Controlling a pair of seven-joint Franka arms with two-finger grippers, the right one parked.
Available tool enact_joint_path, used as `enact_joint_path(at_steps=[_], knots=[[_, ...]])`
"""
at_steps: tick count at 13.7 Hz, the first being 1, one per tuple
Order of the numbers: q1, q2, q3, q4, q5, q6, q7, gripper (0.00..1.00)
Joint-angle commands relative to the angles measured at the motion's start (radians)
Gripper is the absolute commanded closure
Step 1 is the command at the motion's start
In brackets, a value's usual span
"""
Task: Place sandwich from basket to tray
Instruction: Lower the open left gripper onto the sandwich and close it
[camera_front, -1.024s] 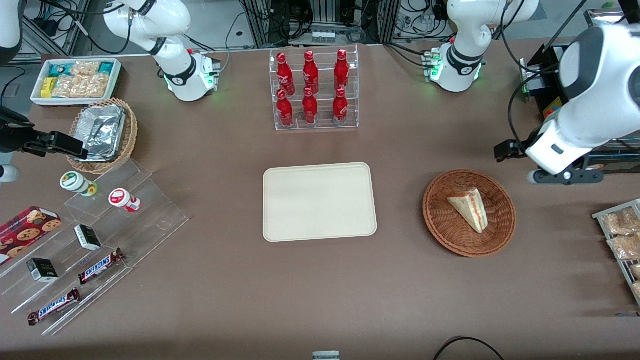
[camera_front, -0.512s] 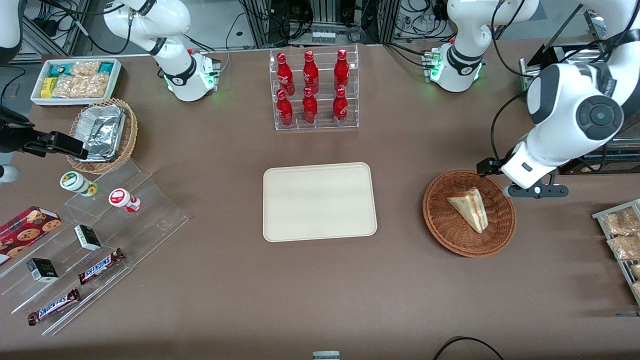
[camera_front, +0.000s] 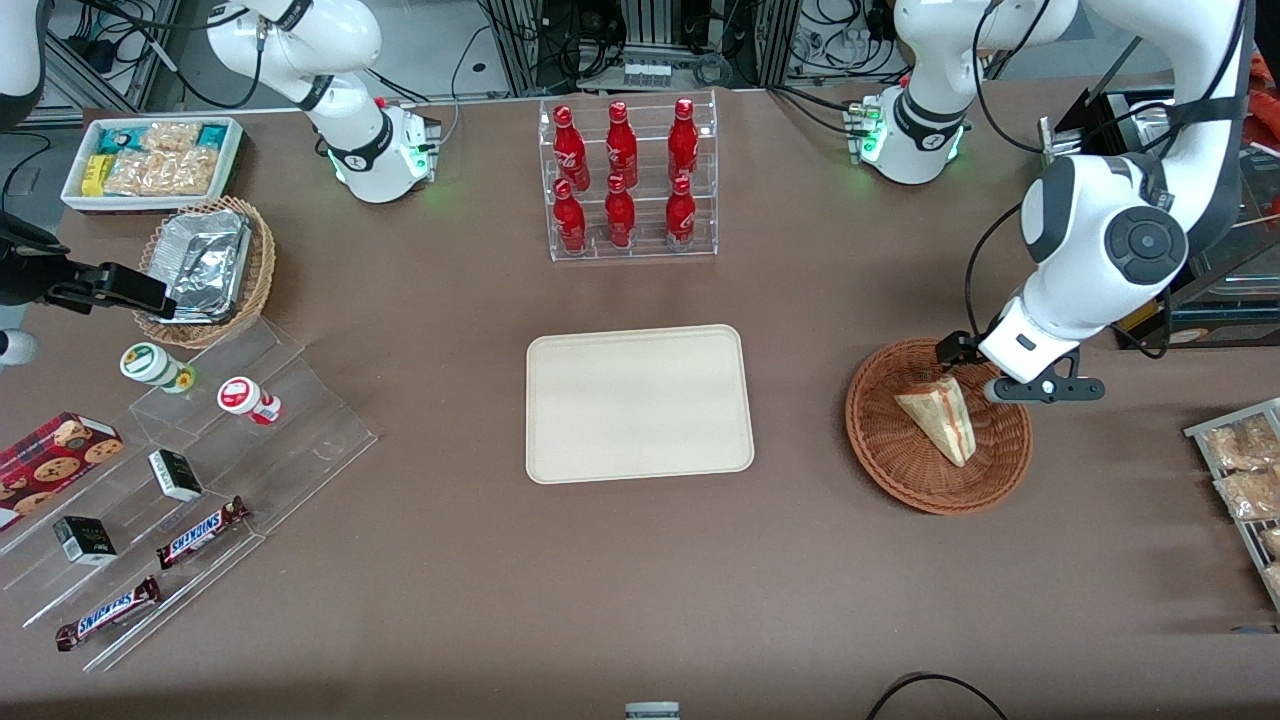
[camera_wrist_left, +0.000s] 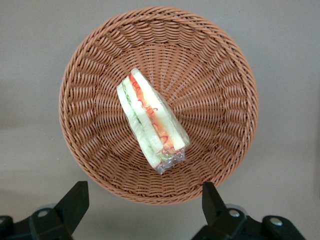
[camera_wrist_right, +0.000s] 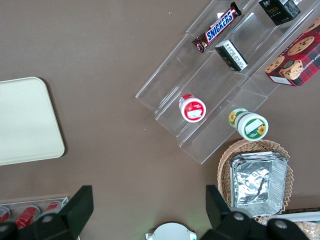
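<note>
Barely begun: spread pincer (camera_wrist_left: 142, 200) hovering, seemingly above basket (camera_wrist_left: 90, 65), sandwich (camera_wrist_left: 151, 120) ungripped below, tray (camera_front: 639, 402) waiting well apart.

Bare tray (camera_front: 640, 403); bottle rack (camera_front: 628, 180) well apart

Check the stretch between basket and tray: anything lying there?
Nothing: the front view shows only bare table between the basket and the tray. The sandwich sits in the basket, with the gripper above its rim, jaws open.
</note>
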Motion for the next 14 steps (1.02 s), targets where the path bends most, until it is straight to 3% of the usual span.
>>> enact_joint_path(at_steps=[1, 14], knots=[[-0.001, 0.007, 0.004, -0.017, -0.009, 0.042, -0.098, 0.00], [-0.010, 0.144, 0.003, -0.037, -0.011, 0.232, -0.617, 0.00]])
